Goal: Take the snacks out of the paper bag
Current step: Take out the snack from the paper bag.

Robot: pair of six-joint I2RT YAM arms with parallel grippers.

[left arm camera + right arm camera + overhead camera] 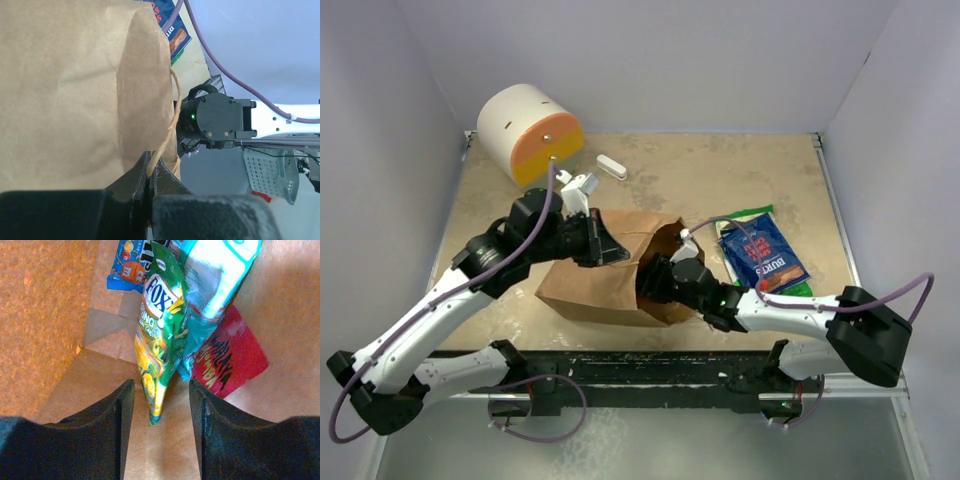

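Note:
The brown paper bag (595, 285) lies on its side, mouth to the right. My left gripper (618, 252) is shut on the bag's twisted handle (167, 135) at the mouth's upper edge; the bag (75, 90) fills the left half of the left wrist view. My right gripper (162, 390) is open inside the bag, its fingers hidden in the top view behind its wrist (685, 280). A green-yellow packet (159, 340) stands on edge, its lower tip between the open fingers. Behind it lie a teal-white packet (215, 280), a red packet (232, 360) and a blue packet (125, 270). A blue-white pouch (760, 252) lies on a green chip bag (745, 215) on the table, right of the bag.
A white-and-orange cylinder (530, 132) lies at the back left, with a small white bar (611, 166) beside it. Walls close the table on three sides. A pale green basket (272, 172) shows beyond the table edge in the left wrist view.

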